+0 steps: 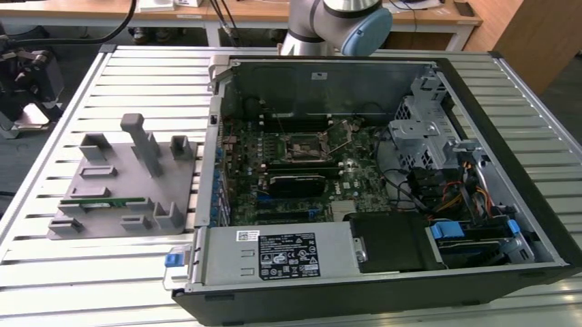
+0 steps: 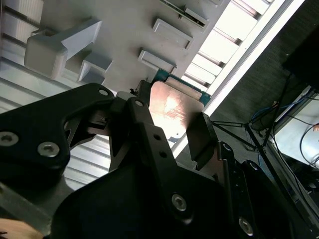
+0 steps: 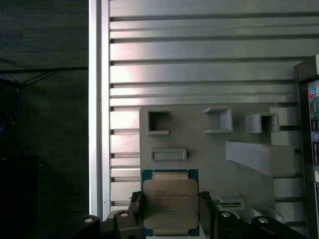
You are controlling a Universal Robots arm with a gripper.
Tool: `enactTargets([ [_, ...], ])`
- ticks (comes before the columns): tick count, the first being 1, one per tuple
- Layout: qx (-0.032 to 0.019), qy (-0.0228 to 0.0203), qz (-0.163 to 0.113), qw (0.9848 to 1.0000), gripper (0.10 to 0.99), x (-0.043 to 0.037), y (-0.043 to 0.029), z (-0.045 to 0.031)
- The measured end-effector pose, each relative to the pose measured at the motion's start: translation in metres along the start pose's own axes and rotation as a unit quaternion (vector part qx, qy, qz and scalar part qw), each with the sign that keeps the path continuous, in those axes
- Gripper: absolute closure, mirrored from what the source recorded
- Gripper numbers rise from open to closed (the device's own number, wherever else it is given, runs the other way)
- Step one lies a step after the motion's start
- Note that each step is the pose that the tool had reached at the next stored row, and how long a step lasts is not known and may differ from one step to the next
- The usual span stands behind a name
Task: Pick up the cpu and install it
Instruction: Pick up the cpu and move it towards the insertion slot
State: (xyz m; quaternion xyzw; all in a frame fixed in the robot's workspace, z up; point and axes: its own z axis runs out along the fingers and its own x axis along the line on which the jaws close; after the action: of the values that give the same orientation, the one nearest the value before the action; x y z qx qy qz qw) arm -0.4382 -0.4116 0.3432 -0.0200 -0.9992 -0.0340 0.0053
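Two fingers (image 3: 206, 209) of the gripper (image 3: 170, 214) are clamping the cpu (image 3: 170, 201) by opposite edges, over the grey tray (image 3: 209, 154) | likely handling light, stiff, slick-topped, fragile underneath; edges are looking safest to grip.

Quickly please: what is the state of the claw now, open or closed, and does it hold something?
The claw is closed, holding the cpu by two opposite edges.
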Motion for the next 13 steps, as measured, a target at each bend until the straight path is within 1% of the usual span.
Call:
enactTargets([
  [13,0.0,0.0,0.0,1.0,0.549,0.0,0.0002,-0.0035],
])
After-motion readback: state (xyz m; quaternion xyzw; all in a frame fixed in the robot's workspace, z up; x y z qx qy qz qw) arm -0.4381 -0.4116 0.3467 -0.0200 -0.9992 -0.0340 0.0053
